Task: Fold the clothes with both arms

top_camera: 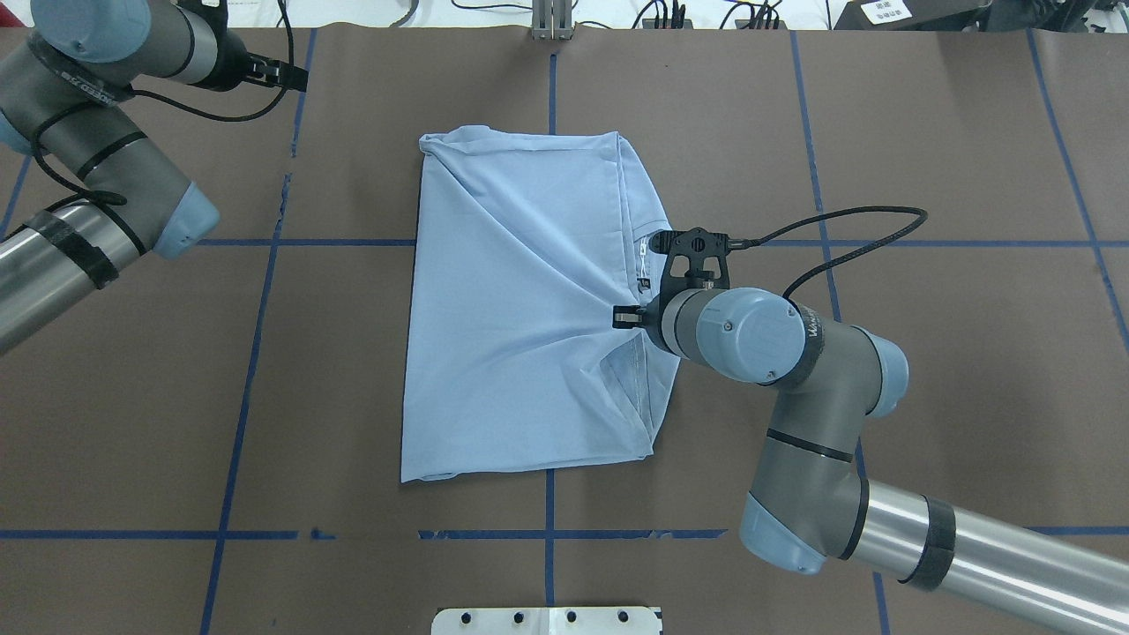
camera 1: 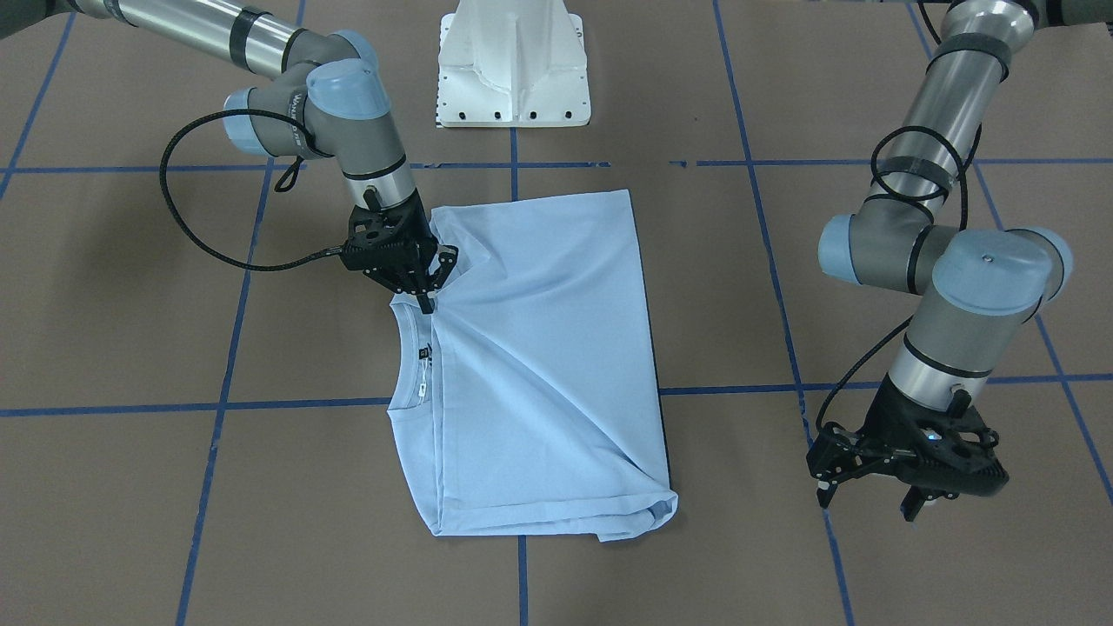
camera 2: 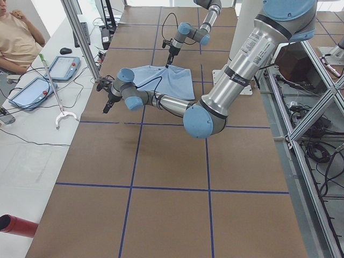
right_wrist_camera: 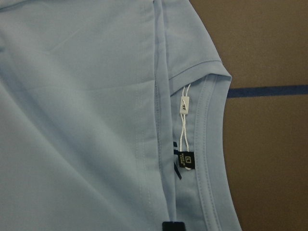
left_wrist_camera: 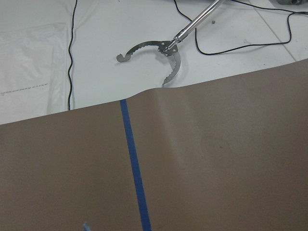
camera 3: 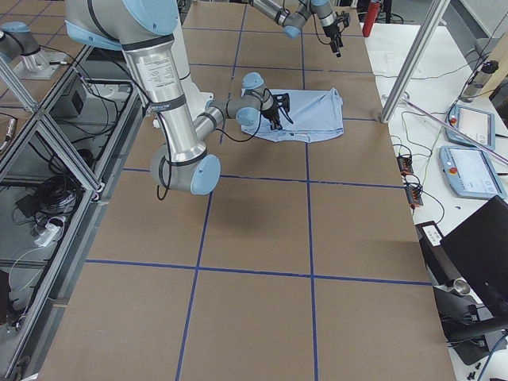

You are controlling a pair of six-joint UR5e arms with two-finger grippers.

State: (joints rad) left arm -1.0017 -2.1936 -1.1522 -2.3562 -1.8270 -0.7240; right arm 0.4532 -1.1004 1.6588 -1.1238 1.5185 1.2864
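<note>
The pale light-blue T-shirt (camera 1: 539, 365) lies folded at the table's middle, collar (camera 1: 407, 365) and dark neck label (camera 1: 424, 352) toward my right arm's side. Its chest print is hidden. My right gripper (camera 1: 426, 300) stands on the shirt's edge just beside the collar, its fingers shut on the fabric. Creases run out from that spot. It also shows in the overhead view (top_camera: 628, 315). The right wrist view shows the label (right_wrist_camera: 185, 161) and collar close up. My left gripper (camera 1: 865, 502) is open and empty, held above bare table well off the shirt's hem side.
The white pedestal base (camera 1: 513, 65) stands behind the shirt. Blue tape lines (camera 1: 222, 404) cross the brown table cover. A metal grabber claw (left_wrist_camera: 163, 48) lies on the white side table beyond the table's far edge. An operator (camera 2: 16, 37) sits there.
</note>
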